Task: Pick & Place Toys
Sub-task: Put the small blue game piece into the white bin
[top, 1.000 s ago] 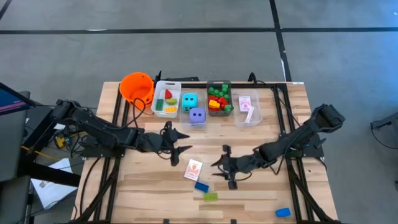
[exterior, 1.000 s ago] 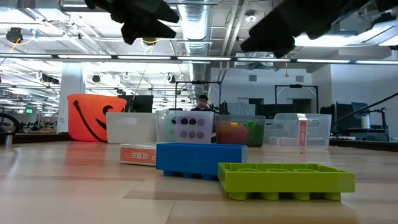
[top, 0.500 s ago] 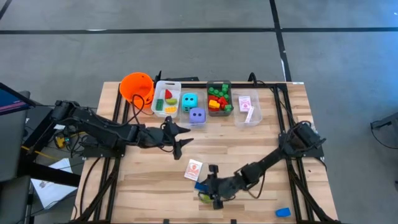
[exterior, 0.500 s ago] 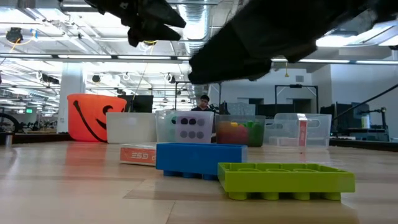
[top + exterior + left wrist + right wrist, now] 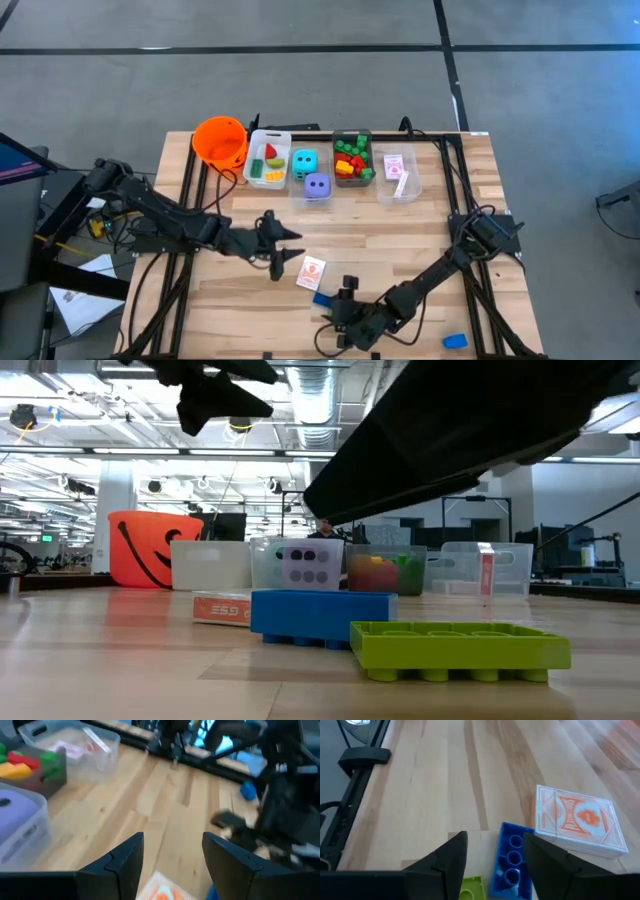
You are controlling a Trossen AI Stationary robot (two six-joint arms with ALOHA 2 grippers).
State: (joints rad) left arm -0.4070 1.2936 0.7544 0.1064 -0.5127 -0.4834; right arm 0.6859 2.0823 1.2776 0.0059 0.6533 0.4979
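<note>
Bare tabletop [image 5: 420, 225] mid-board; bins line the 12 o'clock edge. Right gripper [image 5: 343, 322] near the 6 o'clock edge, jaws released, over green brick [image 5: 470, 888] touching blue brick [image 5: 510, 861], card deck [image 5: 580, 820] just beside. Left gripper [image 5: 287, 250] at 9 o'clock of deck, jaws released, empty.

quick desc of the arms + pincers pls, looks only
Two matching arms, dark, near-black, slim and multi-jointed, black cables trailing from their bases. Left pincer and right pincer each end in two flat, dark, tapering fingers. No markings visible.
</note>
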